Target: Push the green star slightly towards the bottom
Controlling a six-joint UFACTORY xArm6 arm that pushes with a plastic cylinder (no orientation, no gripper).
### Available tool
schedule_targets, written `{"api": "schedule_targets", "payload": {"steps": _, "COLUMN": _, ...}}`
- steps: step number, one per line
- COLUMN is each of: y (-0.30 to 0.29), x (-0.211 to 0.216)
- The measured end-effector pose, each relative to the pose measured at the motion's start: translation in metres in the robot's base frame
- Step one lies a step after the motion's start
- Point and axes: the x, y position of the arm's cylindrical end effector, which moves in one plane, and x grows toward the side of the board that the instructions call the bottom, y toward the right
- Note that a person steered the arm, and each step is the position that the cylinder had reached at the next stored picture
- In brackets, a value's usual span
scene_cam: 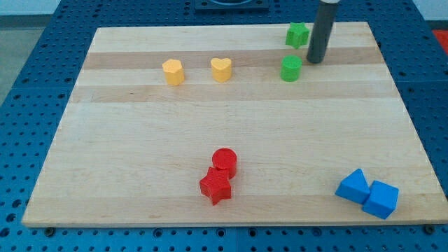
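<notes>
The green star (297, 34) lies near the board's top edge, right of centre. A green cylinder (291, 68) sits just below it. My tip (315, 60) rests on the board, to the right of both, a little below the star and close to the cylinder's upper right. It touches neither block as far as I can see.
A yellow hexagon block (173, 71) and a yellow heart (221, 69) lie in the upper left part. A red cylinder (225, 162) and red star (215, 186) touch near the bottom centre. Two blue blocks (353, 186) (381, 199) sit at the bottom right corner.
</notes>
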Motion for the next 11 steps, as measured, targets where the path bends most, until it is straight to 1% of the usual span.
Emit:
{"api": "schedule_targets", "payload": {"steps": 1, "y": 0.0, "x": 0.023}}
{"api": "schedule_targets", "payload": {"steps": 2, "y": -0.001, "x": 0.056}}
{"api": "schedule_targets", "payload": {"steps": 6, "y": -0.008, "x": 0.054}}
{"api": "schedule_targets", "payload": {"steps": 7, "y": -0.002, "x": 0.038}}
{"api": "schedule_targets", "payload": {"steps": 8, "y": -0.002, "x": 0.038}}
{"api": "schedule_targets", "payload": {"steps": 11, "y": -0.033, "x": 0.038}}
